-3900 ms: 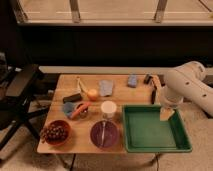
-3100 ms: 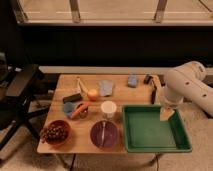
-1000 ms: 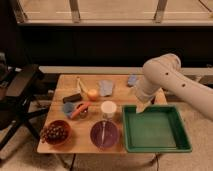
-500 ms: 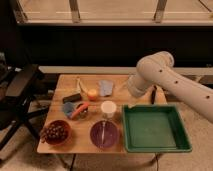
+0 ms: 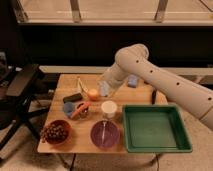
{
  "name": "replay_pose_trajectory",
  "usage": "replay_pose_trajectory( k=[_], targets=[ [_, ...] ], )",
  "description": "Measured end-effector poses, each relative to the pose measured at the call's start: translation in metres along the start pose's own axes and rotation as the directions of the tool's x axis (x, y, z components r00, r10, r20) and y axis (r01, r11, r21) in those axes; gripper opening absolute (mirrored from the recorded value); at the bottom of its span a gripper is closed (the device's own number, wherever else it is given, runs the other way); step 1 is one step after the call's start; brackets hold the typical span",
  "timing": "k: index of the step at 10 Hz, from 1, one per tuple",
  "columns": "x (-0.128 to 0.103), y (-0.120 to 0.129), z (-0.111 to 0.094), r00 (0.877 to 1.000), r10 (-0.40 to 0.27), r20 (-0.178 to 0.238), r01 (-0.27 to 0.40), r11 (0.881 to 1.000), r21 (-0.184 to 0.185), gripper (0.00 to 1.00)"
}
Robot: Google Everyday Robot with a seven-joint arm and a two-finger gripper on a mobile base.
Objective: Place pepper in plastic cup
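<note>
The pepper (image 5: 80, 109) is slender and orange-red, lying on the wooden table (image 5: 85, 145) at the left, one end leaning by the short blue plastic cup (image 5: 68, 108). My gripper (image 5: 106, 90) hangs over the middle of the table, just right of a round orange fruit (image 5: 93, 94) and above and behind the taller white cup (image 5: 108, 108). It is to the right of the pepper and the blue cup, apart from both.
A green tray (image 5: 156, 128) fills the table's right side. A purple bowl (image 5: 104, 135) with a utensil sits at the front, a red bowl of grapes (image 5: 54, 132) at the front left. A black chair (image 5: 20, 95) stands left of the table.
My arm has swung left from over the green tray to the middle of the table, and the gripper now hangs near the orange fruit. The objects have not moved.
</note>
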Motion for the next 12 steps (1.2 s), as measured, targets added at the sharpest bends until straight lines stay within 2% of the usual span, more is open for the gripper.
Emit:
replay_pose_trajectory(
  k=[4,7,9,12],
  targets=[
    [-0.001,-0.002,0.004,1.0,-0.019,0.007,0.019,1.0,-0.002,0.65],
    [-0.025,-0.02,0.042,0.992,-0.122,0.034,0.123,0.992,-0.021,0.65],
    [-0.045,-0.031,0.078,0.983,-0.17,0.066,0.173,0.984,-0.038,0.65],
    [-0.058,-0.027,0.128,0.97,-0.194,0.147,0.207,0.975,-0.079,0.65]
  ],
)
